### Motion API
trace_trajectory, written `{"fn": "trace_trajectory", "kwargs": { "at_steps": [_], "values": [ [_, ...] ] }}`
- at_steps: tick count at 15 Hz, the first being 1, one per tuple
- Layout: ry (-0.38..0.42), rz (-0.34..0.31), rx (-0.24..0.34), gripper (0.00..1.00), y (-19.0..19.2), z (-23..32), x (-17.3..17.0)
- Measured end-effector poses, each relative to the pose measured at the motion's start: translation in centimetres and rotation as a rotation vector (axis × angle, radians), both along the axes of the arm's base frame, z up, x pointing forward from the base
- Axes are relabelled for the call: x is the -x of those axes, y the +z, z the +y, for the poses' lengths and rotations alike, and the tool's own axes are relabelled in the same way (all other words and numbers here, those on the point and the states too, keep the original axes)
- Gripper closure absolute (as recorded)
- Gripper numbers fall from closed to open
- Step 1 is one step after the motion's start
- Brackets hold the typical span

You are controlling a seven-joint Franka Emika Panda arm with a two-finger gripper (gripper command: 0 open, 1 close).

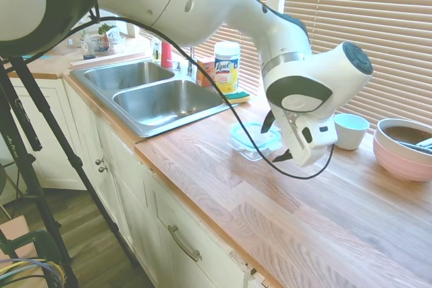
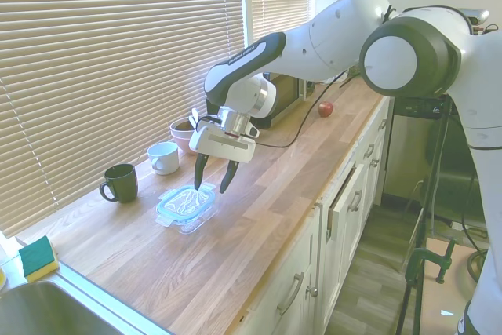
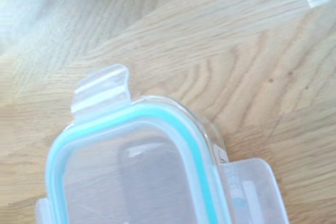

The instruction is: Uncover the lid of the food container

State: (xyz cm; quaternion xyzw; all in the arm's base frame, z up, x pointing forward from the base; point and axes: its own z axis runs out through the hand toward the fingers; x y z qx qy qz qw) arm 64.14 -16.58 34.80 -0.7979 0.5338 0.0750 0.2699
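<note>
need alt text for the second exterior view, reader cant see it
A white robot arm's open gripper hangs just above a teal-rimmed lid on a clear food container, on a wooden counter beside closed window blinds. Behind sit a dark mug, white cup and pink bowl.

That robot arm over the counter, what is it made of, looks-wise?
The arm is glossy white with rounded, bulbous joints capped in dark grey. A black cable loops along it to the wrist. The gripper is a white block carrying two slim black fingers.
</note>
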Motion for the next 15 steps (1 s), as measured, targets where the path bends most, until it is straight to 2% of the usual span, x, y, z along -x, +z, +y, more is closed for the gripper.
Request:
{"fn": "trace_trajectory", "kwargs": {
  "at_steps": [6, 12, 13, 15],
  "values": [
    [-0.036, 0.001, -0.032, 0.00, -0.7, -1.7, 0.2],
    [-0.035, -0.017, -0.086, 0.00, -1.2, -2.6, 0.6],
    [-0.032, -0.018, -0.095, 1.00, -1.4, -2.3, 0.5],
    [-0.028, -0.018, -0.105, 1.00, -1.9, -1.9, 0.3]
  ]
}}
